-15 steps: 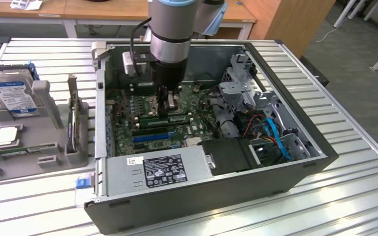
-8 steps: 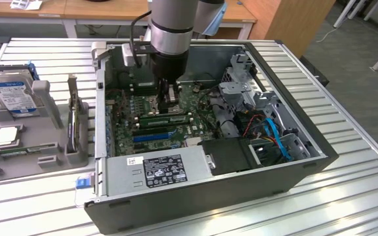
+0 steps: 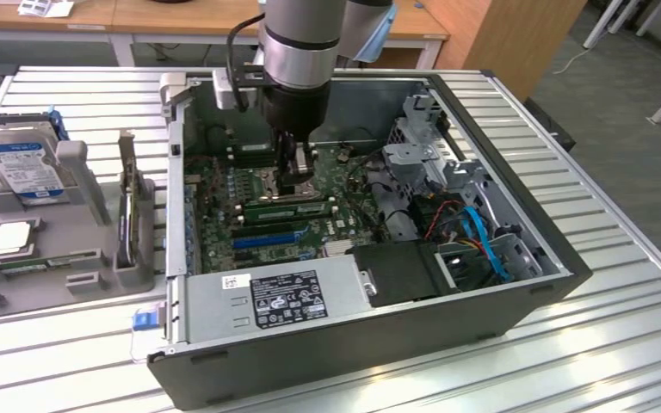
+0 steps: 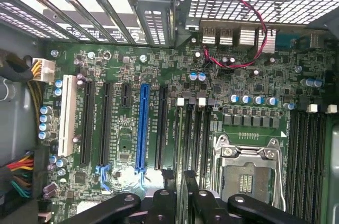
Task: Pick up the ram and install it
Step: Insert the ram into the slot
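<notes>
Ram (image 4: 183, 198): thin green stick seen edge-on, sitting in a memory slot directly under the tool.
Gripper (image 3: 299, 185): empty, low inside the computer case (image 3: 515, 284).
Beneath tool: memory slots (image 4: 193, 134), just beside the processor socket (image 4: 249, 171).
Risk: a tilted or off-line stick could jam in the slot. A reversed notch would block seating. Forcing it could flex the motherboard (image 4: 122, 150).

The arm (image 3: 299, 39) hung down from above in the exterior view, its silvery wrist section (image 3: 299, 67) standing close to vertical. Beneath it the black gripper (image 3: 299, 181) pointed straight downward, in line with the wrist. In the wrist view, dark linkage bars (image 4: 124, 203) splayed outward on either side of the gripper's centre.
</notes>
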Motion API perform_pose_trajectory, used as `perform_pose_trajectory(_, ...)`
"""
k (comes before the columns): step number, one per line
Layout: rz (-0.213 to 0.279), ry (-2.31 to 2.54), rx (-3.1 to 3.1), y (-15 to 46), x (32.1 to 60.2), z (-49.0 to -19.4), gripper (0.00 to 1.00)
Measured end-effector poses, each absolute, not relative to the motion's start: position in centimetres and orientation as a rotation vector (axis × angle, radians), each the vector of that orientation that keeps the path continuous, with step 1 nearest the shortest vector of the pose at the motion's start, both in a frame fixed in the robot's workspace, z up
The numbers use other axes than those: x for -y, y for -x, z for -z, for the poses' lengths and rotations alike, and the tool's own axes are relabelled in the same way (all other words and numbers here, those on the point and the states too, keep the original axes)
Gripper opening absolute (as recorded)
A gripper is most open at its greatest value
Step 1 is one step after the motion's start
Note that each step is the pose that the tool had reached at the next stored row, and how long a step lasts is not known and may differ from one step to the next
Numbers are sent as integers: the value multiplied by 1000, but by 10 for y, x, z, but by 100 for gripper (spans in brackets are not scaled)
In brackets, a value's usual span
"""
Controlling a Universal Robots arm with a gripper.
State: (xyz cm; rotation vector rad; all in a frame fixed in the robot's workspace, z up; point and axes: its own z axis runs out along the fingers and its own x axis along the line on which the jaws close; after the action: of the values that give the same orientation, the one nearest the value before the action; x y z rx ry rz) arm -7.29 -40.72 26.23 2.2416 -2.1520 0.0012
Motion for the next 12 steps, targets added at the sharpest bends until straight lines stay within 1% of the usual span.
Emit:
perform_pose_trajectory(7,-1,-2241,2152,73,407,-263,20)
perform_pose_trajectory(12,-1,-2241,2152,73,407,-283,20)
